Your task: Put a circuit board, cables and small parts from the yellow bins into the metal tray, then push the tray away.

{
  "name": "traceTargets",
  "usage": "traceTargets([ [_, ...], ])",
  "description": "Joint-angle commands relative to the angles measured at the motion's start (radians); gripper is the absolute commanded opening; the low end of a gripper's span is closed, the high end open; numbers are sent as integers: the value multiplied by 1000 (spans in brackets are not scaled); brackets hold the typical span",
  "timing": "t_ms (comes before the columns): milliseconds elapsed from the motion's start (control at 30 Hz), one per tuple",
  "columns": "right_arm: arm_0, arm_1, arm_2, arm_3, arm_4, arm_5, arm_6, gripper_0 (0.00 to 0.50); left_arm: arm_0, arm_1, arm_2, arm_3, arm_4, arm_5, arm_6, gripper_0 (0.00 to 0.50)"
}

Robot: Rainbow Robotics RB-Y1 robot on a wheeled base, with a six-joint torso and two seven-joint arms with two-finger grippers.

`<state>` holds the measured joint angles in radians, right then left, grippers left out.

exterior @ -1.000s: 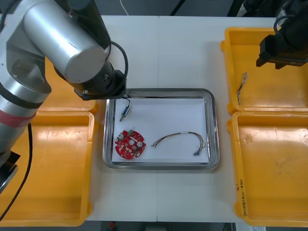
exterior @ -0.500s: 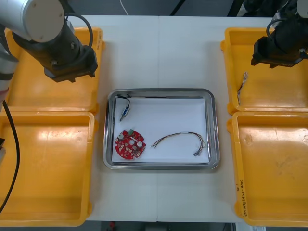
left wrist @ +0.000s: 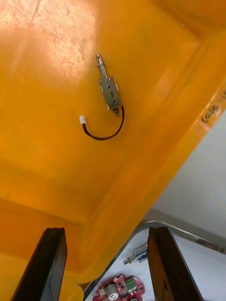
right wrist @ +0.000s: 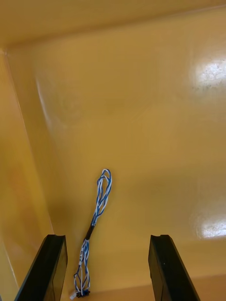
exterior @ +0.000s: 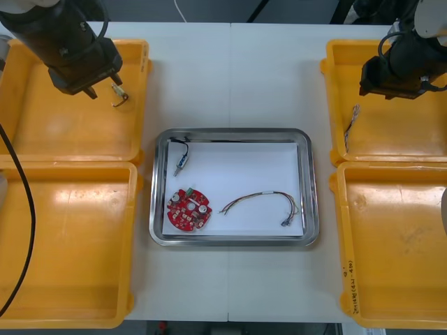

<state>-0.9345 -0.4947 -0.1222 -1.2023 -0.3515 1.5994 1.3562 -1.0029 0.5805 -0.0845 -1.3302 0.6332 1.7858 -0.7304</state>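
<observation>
Metal tray white-lined; left pincer wide near small metal part, right pincer wide near cable; bin label illegible

I look down on a pale worktop, evenly lit and matte, with a thin seam running from its far edge toward the middle. Beyond that edge lies dark floor — a white cord curls there.
</observation>
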Motion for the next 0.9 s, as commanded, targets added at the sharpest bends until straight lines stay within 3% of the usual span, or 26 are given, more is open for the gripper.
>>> traceTargets([
  [33, -4, 12, 16, -13, 19, -27, -37, 500, -92, 38, 22, 91, -1, -72, 74, 500],
  [633, 98, 35, -19, -129, 17, -29, -42, 500, -227, 9, -15, 497, 0, -301, 55, 500],
  [900, 98, 68, -65, -138, 43, -30, -39, 500, -272, -30, -32, 617, -23, -358, 29, 500],
])
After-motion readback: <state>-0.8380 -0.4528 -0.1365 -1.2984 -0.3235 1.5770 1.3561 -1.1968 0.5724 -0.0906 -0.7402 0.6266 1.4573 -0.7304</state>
